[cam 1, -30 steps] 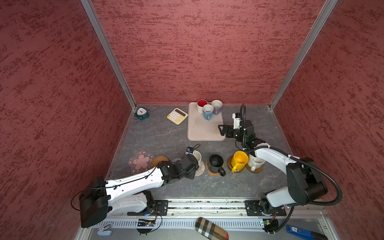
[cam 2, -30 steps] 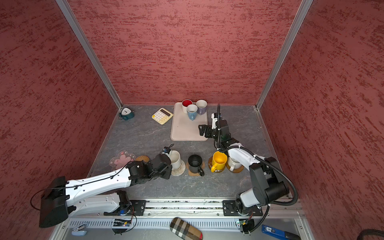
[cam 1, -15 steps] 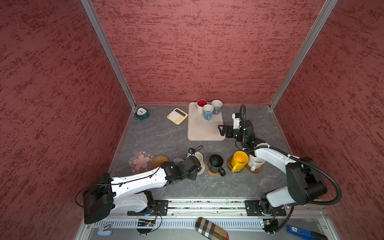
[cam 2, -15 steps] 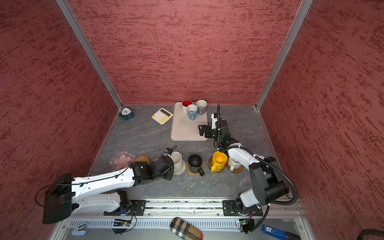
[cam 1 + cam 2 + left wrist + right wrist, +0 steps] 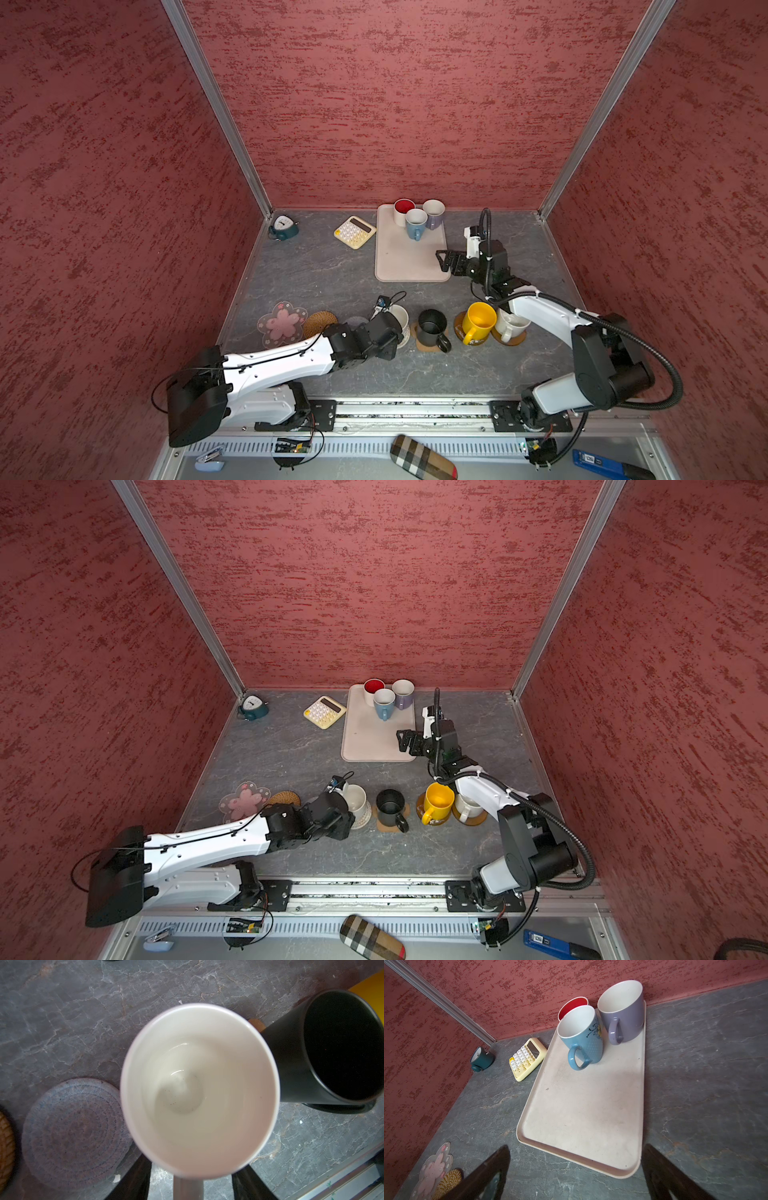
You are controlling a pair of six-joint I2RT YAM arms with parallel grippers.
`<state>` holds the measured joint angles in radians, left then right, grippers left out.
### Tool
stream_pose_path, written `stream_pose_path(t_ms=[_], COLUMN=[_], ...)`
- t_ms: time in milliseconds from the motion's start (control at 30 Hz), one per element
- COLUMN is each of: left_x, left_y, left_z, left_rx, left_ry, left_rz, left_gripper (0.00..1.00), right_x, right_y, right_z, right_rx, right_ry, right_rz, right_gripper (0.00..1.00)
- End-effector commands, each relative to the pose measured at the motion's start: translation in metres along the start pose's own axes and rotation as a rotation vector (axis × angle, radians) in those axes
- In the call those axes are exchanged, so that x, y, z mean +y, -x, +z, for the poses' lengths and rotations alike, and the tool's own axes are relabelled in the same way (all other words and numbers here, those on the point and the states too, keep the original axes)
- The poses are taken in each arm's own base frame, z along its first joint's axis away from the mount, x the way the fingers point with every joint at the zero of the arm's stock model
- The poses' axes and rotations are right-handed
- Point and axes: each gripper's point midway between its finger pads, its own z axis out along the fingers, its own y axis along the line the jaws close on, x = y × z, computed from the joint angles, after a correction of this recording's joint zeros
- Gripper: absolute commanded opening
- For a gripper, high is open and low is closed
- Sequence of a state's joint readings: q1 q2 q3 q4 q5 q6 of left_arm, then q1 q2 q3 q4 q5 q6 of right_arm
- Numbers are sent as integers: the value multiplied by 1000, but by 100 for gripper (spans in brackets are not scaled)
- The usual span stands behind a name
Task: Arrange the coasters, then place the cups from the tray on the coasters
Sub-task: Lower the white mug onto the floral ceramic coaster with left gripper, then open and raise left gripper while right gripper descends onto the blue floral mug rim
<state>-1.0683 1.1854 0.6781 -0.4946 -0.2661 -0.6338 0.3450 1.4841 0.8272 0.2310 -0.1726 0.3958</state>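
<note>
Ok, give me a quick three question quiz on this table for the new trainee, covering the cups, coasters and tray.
1. How many cups stand on the tray?
2. True or false: the black cup stands on a coaster.
3. Which coaster is bare? A) pink flower B) the one under the black cup C) the one under the yellow cup

Key:
1) Three: red-inside, blue, lavender.
2) True.
3) A.
</note>
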Motion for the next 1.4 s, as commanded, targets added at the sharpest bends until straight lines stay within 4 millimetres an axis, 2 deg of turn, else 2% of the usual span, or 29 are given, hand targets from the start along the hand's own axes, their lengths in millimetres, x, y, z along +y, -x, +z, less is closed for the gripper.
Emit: stream_pose_path(t_ms=[0, 33, 167, 333, 600, 733, 967, 1367], left_x=[-5, -2, 4, 12, 44, 64, 93, 114], left_y=[16, 20, 39, 63, 87, 88, 79, 66], left_z=[-9, -11, -23, -41, -56, -56, -45, -27], left_rx=[-52, -70, -144, -217, -287, -306, -303, -294], left_ry=[2, 17, 38, 17, -33, -35, -40, -43], left_rz=[-8, -18, -43, -84, -183, -233, -310, -345], left_gripper=[88, 99, 100, 100, 100, 100, 100, 99], right_x=[0, -2, -7, -2, 8, 12, 15, 8], right_y=[8, 9, 8, 14, 19, 20, 19, 18], right_z=[1, 1, 8, 19, 62, 84, 121, 171], right_rx=[-5, -2, 45, 74, 159, 188, 221, 246], right_ry=[-12, -28, -67, -74, -176, -198, -228, -267], right_rz=[-11, -3, 15, 41, 24, 9, -27, -58], right_gripper=[99, 98, 95, 89, 82, 80, 76, 67])
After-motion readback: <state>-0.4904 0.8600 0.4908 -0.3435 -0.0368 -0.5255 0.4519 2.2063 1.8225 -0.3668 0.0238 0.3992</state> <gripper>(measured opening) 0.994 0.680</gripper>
